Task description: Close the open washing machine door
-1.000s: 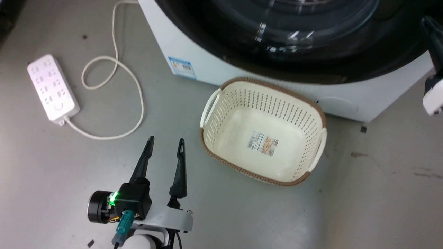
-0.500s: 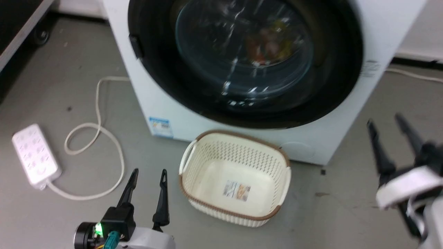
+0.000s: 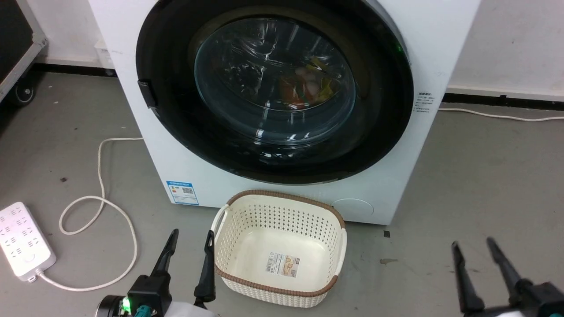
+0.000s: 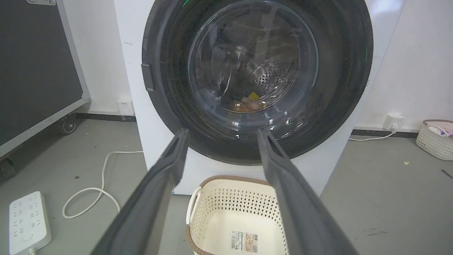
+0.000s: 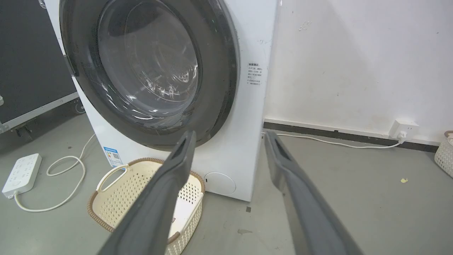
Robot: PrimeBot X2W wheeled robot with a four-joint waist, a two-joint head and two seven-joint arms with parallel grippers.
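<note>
The head view has tilted up, so most of the washing machine door (image 3: 379, 110) now shows, flush against the machine front (image 3: 434, 48). The left gripper (image 3: 192, 232) and the right gripper (image 3: 472, 242) hang low, fingers apart and empty; the closing seems done.

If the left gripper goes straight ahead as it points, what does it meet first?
Probably the washing machine door, at its lower black rim; the left gripper seems to aim above the basket, though depth is unclear.

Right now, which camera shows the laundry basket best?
The head view: the whole basket shows, rim and handles. The left wrist view cuts off its near side at the bottom edge, between the fingers of the left gripper. In the right wrist view the right gripper crosses it.
</note>
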